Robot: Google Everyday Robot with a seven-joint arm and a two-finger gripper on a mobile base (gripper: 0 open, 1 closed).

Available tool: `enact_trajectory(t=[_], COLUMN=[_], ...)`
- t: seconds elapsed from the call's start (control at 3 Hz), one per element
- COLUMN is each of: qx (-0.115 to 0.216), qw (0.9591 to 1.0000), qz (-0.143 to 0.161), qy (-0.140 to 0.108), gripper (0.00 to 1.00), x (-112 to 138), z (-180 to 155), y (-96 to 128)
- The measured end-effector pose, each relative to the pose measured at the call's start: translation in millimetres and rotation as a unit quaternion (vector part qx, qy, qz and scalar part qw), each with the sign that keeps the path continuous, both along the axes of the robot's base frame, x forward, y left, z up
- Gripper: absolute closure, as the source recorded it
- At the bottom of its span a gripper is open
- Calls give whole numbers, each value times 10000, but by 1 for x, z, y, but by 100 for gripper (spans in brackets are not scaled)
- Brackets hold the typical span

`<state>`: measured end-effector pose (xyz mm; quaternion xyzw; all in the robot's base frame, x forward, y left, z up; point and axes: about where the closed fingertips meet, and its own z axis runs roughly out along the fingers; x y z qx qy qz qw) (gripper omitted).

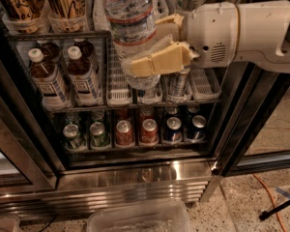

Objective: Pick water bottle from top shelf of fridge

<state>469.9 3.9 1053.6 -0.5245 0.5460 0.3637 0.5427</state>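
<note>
My gripper (141, 46) is shut on the water bottle (130, 18), a clear ribbed bottle with a white label band and red stripe. One tan finger (157, 62) crosses the bottle's lower front; the other sits behind it on the right. The white arm (232, 33) reaches in from the right. The bottle stands upright in front of the fridge (135, 175), its base hanging below the top shelf (58, 34) and before the middle rack. Tall printed cans (67, 1) stand on the top shelf at the left.
Brown tea bottles (46, 79) and slim silver cans (176, 83) stand on the middle rack. Short green, red and blue cans (147, 129) fill the lowest rack. A clear plastic bin (140, 219) lies on the floor in front. An orange cable (275, 202) runs at the right.
</note>
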Motion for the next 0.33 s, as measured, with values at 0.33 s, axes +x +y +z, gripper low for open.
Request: enact_trajectory(t=[0.33], qx=[-16], qw=[9999], qz=[88], qy=[113], gripper=[100], x=[-5], z=[-1], y=[2])
